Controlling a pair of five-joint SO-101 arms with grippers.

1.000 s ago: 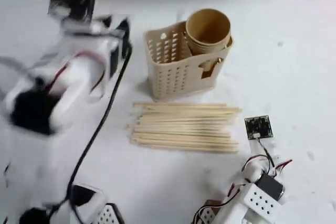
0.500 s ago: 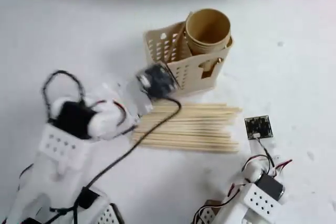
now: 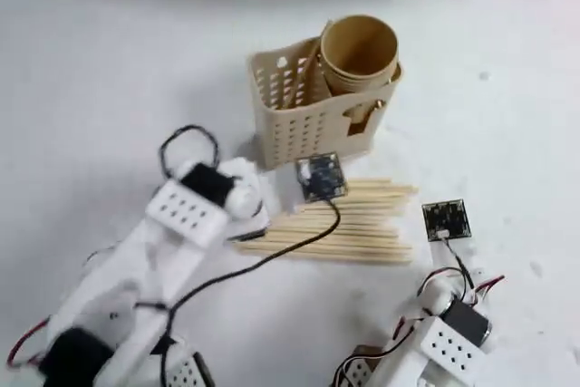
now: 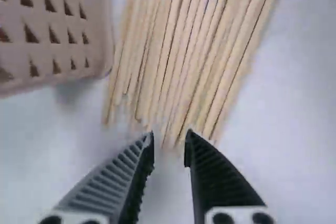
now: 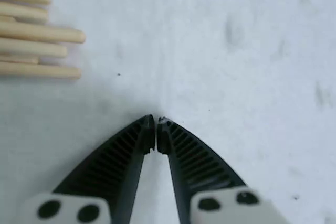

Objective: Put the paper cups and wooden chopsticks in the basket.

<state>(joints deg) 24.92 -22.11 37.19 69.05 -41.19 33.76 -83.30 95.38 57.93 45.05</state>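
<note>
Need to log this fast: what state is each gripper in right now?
Left gripper: slightly open, empty, tips at the ends of the wooden chopsticks.
Right gripper: closed, holding nothing.

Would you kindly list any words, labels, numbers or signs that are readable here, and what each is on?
None can be read. The basket, cups and chopsticks show no print; any marks on the two small circuit boards are too small to read.

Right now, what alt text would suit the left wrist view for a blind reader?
The left end effector, slightly open, points at the ends of a pile of wooden chopsticks on a white table; a perforated basket stands beside them.
</note>
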